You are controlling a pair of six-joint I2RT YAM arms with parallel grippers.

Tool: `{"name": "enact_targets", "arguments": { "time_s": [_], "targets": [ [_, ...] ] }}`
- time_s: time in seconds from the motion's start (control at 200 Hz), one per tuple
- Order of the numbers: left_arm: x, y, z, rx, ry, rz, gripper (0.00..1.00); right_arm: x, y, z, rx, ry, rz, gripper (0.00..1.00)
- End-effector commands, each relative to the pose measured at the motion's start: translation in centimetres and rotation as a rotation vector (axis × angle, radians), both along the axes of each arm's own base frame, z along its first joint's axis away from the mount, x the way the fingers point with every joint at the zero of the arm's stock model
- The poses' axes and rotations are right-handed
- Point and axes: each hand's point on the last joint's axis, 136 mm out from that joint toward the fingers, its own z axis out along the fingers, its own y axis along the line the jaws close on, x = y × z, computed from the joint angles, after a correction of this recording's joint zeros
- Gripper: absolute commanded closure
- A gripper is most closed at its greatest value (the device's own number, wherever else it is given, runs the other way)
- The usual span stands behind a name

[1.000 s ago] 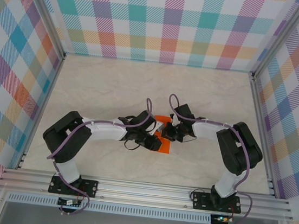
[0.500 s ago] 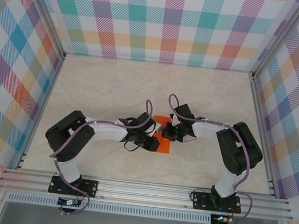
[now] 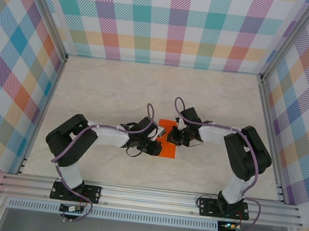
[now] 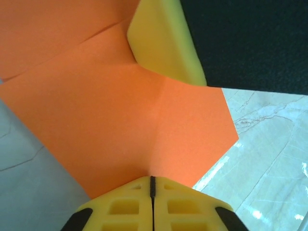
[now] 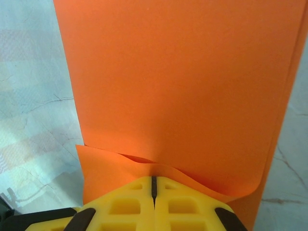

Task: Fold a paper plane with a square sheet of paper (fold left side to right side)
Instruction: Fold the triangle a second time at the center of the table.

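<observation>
Looking down from above, you see your left arm (image 3: 92, 136) reaching in across the marble-patterned desk (image 3: 118, 91), its left gripper (image 3: 153, 148) at the left edge of the orange sheet of paper (image 3: 168, 150), which lies near the middle of the desk between the two grippers. From the left wrist, that gripper's yellow fingers (image 4: 125, 207) are pressed together, pinching the near edge of the sheet, and a soft crease runs up the paper from their tips. Across the sheet, one yellow finger (image 4: 161, 43) of the other gripper presses on the paper. To the right, your right gripper (image 5: 154, 179) is likewise closed tight, nipping the sheet where an upper layer buckles over a lower one; the doubled paper stretches away from it over the desk.
</observation>
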Motion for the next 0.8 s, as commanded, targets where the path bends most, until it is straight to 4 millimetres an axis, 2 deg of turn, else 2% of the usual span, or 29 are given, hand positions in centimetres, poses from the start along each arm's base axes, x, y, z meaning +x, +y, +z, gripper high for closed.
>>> {"name": "enact_targets", "arguments": {
  "time_s": [0.0,0.145,0.275,0.39,0.795],
  "targets": [
    [-1.4,2.1,-1.6,0.041,0.083,0.035,0.98,-1.2,-0.9,0.6,0.025,0.029,0.018,0.97],
    [-1.7,2.0,-1.8,0.029,0.101,0.031,1.00,-1.6,-0.1,3.6,0.100,-0.040,0.086,0.99],
    [-1.7,1.7,-1.8,0.017,0.104,0.022,1.00,-2.8,0.2,4.6,0.122,-0.055,0.120,0.99],
    [-1.7,1.5,-1.8,0.009,0.108,0.019,1.00,-3.9,1.2,4.3,0.111,-0.041,0.146,0.99],
    [-1.7,1.8,-2.1,0.024,0.107,0.022,1.00,-3.9,3.2,1.8,0.073,0.028,0.173,0.99]
  ]
}}
